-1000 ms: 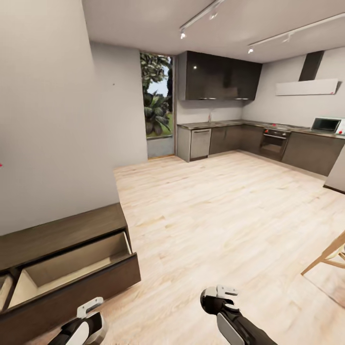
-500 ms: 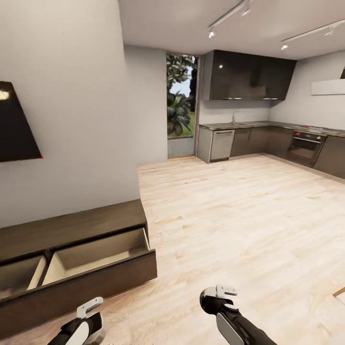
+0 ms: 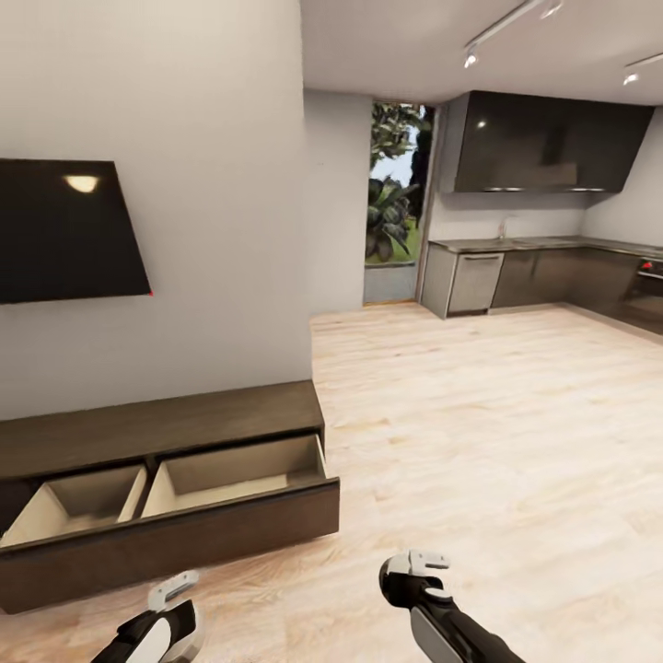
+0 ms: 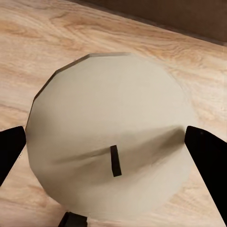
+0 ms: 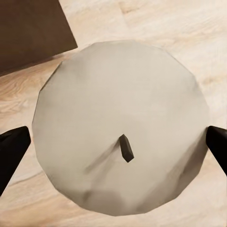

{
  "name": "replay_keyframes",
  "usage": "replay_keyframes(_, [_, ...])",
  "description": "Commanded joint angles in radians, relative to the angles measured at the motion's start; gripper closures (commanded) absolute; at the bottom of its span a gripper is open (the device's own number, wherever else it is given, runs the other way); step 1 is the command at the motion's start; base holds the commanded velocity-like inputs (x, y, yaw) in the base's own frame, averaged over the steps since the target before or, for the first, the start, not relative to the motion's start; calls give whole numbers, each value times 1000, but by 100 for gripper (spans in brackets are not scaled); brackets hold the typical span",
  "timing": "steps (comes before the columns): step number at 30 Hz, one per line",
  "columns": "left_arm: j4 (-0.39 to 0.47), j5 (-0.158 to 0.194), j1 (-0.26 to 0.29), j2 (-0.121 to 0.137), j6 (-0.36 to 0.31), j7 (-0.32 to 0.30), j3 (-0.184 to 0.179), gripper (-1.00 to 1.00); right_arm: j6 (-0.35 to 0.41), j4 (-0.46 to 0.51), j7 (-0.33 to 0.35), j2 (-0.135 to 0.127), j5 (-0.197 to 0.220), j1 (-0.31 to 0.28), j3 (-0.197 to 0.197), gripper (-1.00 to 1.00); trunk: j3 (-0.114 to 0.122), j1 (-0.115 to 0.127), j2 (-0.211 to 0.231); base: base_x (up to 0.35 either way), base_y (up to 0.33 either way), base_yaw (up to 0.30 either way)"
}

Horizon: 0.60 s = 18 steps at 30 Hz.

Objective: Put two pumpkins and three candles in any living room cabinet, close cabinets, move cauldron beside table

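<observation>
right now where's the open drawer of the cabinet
In the head view the cabinet sits low on the left against the wall, under the black screen. Its open drawer sticks out over the wood floor, ahead of the left tool.

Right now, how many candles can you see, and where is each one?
2. One candle sits between the left gripper's fingers, the other candle between the right gripper's fingers, both above the wood floor. A third may be hidden elsewhere.
</observation>
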<state>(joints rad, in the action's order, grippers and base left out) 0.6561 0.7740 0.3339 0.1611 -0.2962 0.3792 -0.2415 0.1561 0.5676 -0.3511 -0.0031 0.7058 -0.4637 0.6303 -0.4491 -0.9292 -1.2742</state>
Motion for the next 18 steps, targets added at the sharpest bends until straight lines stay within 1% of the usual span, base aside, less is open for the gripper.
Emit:
replay_keyframes(1, [2, 7, 1, 2, -1, 9, -7, 100, 4, 2, -9, 0, 1, -1, 9, 100, -1, 0, -1, 0, 111, 289])
replay_keyframes(6, [2, 7, 1, 2, -1, 9, -8, 100, 4, 2, -9, 1, 0, -1, 15, 100, -1, 0, -1, 0, 62, 289])
replay_keyframes(18, [12, 7, 1, 2, -1, 8, -7, 100, 1, 1, -5, 2, -2, -1, 15, 100, -1, 0, -1, 0, 3, 289])
